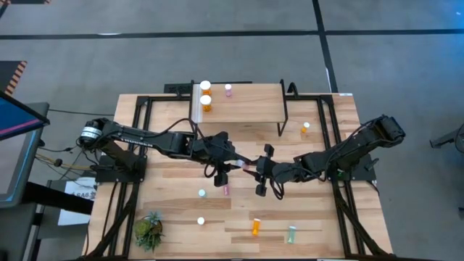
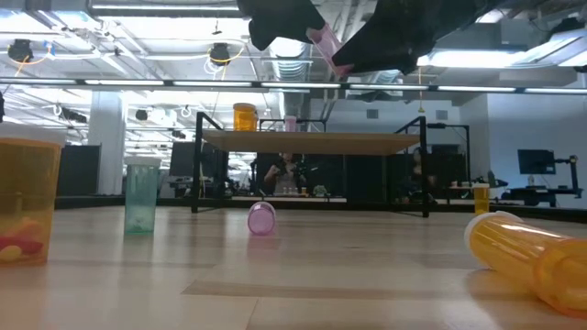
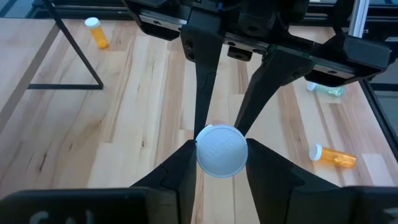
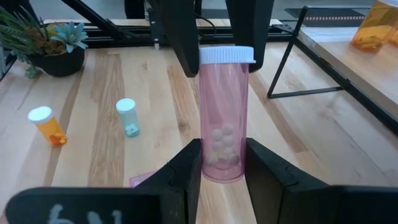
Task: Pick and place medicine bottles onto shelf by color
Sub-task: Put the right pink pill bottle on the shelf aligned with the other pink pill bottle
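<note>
A pink medicine bottle with a white cap hangs in the air over the table's middle, between my two grippers. My left gripper is shut on its cap end, my right gripper on its bottom end. In the low view the pink bottle is high above the tabletop. The shelf stands at the far middle. On it stand an orange bottle, a white-capped bottle and a small pink bottle. My left gripper pinches the white cap between its two fingers, one on each side. The fingers come from the table's left, slanting a little down, and lie along the bottle. The bottle is clear of the table. My right gripper pinches the bottle's pink body at its bottom end between its two fingers. The fingers come from the table's right and lie along the bottle, which points away from them, its cap at the far end.
Loose on the table: a pink bottle lying down, pale green bottles, an orange bottle near the front, another orange bottle right of the shelf. A potted plant stands at the near left corner.
</note>
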You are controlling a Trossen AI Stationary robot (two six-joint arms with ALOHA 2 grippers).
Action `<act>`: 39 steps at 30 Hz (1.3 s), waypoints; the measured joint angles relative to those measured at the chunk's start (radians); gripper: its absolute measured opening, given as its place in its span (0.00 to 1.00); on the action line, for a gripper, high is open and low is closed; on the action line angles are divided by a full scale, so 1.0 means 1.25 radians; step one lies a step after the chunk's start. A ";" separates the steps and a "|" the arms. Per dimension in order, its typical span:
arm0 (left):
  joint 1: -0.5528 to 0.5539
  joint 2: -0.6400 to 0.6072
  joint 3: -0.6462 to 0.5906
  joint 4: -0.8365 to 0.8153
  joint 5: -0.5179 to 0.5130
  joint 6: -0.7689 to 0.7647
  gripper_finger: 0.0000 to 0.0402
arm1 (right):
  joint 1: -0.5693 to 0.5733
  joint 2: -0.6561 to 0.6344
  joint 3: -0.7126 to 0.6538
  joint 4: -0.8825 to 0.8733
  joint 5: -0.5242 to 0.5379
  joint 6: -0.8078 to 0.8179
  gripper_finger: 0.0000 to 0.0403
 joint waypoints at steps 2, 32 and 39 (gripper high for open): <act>0.000 0.000 0.000 -0.001 0.000 -0.003 0.26 | 0.000 0.000 0.000 0.000 0.000 0.006 0.32; 0.171 -0.001 0.290 -0.399 -0.105 0.014 0.26 | -0.010 -0.068 0.000 -0.132 0.003 0.079 0.65; 0.315 0.034 0.347 -0.461 -0.036 0.019 0.26 | -0.011 -0.067 0.000 -0.134 0.003 0.082 0.65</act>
